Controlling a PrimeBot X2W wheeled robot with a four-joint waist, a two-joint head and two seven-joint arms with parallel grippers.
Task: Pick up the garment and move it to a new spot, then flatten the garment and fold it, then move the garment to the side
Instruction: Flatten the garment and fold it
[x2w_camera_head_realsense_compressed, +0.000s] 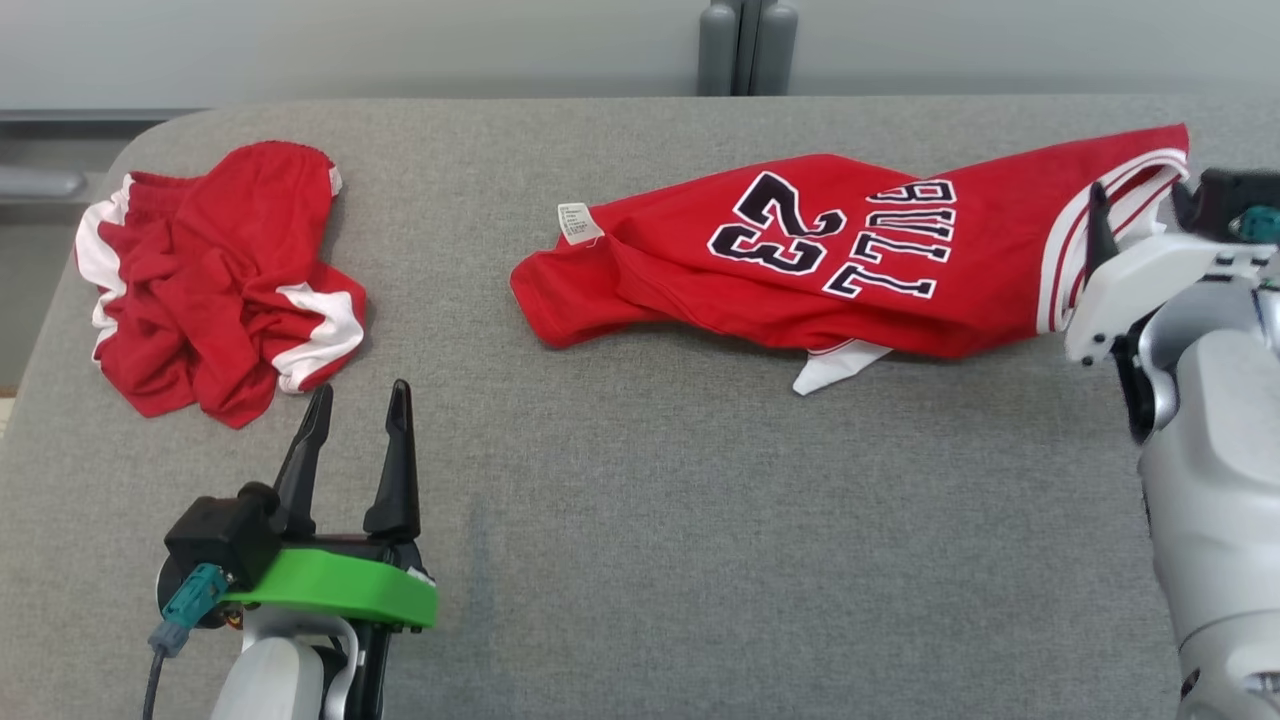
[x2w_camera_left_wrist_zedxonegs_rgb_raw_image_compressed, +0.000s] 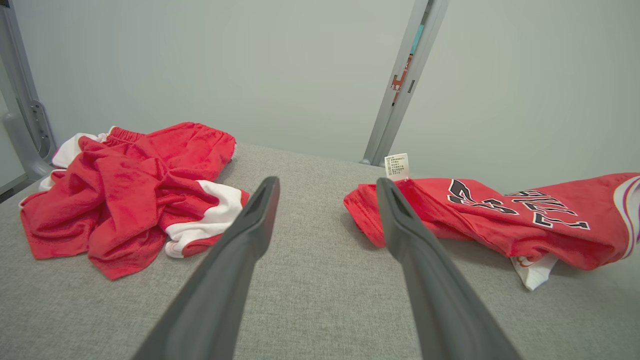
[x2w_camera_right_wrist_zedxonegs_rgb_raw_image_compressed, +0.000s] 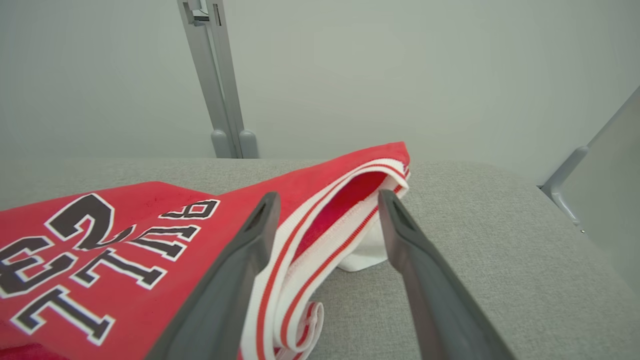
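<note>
Right gripper, apart, at striped end of red numbered fabric jersey; stretches leftward from it; left gripper, apart, farther.

The left gripper bore two long, dark, tapered fingers on a green bracket, with a black module, a teal connector and a grey cable. The right gripper had matching fingers, a white bracket and a silver-grey forearm.
</note>
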